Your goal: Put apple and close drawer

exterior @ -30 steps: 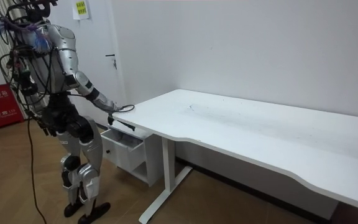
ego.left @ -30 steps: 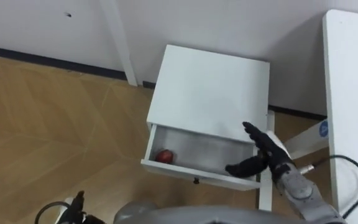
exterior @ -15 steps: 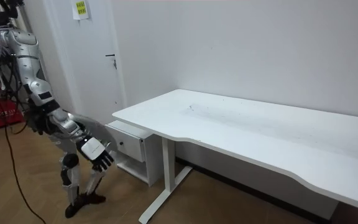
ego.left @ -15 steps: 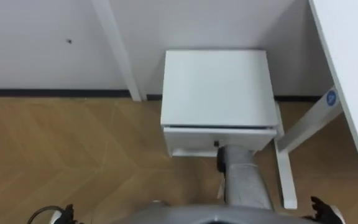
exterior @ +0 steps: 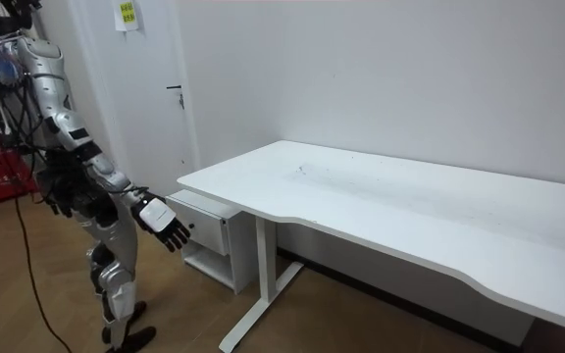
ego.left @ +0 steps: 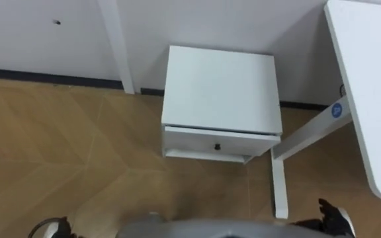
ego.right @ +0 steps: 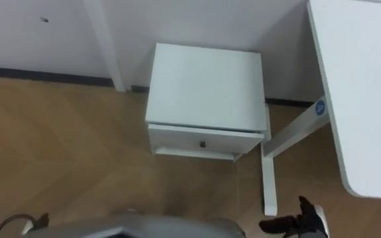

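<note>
At the left of the eye views a white door frame (ego.left: 114, 46) runs down the wall to a dark baseboard (ego.left: 45, 76), with wooden floor (ego.left: 58, 145) in front of it. In the middle stands the white cabinet (ego.left: 220, 86), seen from above. Its drawer (ego.left: 197, 141) sits pushed in under the cabinet top, with only a thin dark seam along the upper edge and a small dark knob (ego.left: 217, 147) on the front. The drawer's inside is hidden, so whether the apple lies in it cannot be told.

Just to the right, the slanted desk leg (ego.left: 309, 129) bears a round blue sticker (ego.left: 337, 110) and stands beside the cabinet's right lower corner. The white desk (ego.left: 369, 86) above it is cut off by the right edge. At the bottom right, the right hand (ego.left: 333, 217) shows as a few dark fingers with the palm cut off by the lower edge.

In the room view the robot stands upright at the room view's left, just before the cabinet. The left hand (exterior: 60, 204) is a dark shape by the hip, too small for its state to be told. The right hand hangs in front of the drawer, apart from it, with its fingers spread and loose and nothing in it. The desk hides the cabinet's far side.
</note>
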You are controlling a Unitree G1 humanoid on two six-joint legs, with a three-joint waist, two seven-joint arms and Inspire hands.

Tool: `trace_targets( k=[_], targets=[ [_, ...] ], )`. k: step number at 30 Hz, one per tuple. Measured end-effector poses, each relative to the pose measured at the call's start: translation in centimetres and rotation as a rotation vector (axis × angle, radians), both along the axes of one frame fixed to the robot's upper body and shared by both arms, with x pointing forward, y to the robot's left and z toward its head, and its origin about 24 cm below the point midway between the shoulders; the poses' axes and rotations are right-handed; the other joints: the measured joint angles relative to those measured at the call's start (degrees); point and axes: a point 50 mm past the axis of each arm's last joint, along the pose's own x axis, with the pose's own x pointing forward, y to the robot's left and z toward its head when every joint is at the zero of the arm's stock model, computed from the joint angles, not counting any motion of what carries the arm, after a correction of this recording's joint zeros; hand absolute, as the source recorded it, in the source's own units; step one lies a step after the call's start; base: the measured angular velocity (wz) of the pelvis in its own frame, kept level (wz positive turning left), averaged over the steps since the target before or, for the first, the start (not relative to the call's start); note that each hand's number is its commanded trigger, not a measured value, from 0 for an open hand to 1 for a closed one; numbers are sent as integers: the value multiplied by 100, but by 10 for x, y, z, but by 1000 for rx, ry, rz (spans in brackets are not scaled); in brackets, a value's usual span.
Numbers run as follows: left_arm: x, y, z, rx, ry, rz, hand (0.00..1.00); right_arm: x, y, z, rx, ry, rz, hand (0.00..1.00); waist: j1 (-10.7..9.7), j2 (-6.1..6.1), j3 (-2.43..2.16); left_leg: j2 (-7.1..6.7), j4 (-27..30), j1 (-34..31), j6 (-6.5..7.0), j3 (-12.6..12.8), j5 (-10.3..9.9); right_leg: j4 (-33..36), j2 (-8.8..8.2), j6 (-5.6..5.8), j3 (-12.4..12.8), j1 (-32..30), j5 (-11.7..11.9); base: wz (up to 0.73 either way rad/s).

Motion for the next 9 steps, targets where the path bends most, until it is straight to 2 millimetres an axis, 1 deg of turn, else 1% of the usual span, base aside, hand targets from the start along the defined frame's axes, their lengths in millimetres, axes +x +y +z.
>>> trace_targets(
  k=[2, 4, 5, 7, 8, 9],
  targets=[
    [-3, -1, 0, -2, 7, 2, 0, 1, 2, -1, 4, -2, 3, 0, 2, 19, -3, 6, -9, -8, 27, -25, 15, -18, 7, 0, -6, 5, 0, 3],
    [-3, -1, 0, -5, 7, 1, 0, -1, 2, -1, 3, 4, 3, 0, -23, 57, 2, 7, -12, -27, 96, -83, 55, -100, 30, -5, -22, 43, 2, 14],
    [-2, -1, 0, -6, 4, 0, 0, -3, 2, -1, -2, 8, 2, 0, -38, 99, 17, 10, -21, -37, 153, -143, 86, -114, 46, -25, -78, 50, 14, 22],
    [-1, -1, 0, -6, -1, -2, 0, -5, 1, -1, -6, 12, -1, 0, -61, 164, 22, 10, -45, -40, 292, -201, 137, -102, 53, -59, -157, 44, -5, 18],
    [-2, -1, 0, -6, 1, -1, 0, -6, 1, -1, -11, 13, 2, 0, -59, 220, 19, 19, -58, -40, 422, -224, 160, -86, 62, -85, -207, 39, -23, 12],
    [-3, -1, 0, -8, 0, 0, 0, -6, 1, 0, -13, 17, 8, 0, -73, 258, 14, 16, -78, -39, 501, -271, 198, -84, 62, -99, -276, 43, -31, 11]
  ],
)
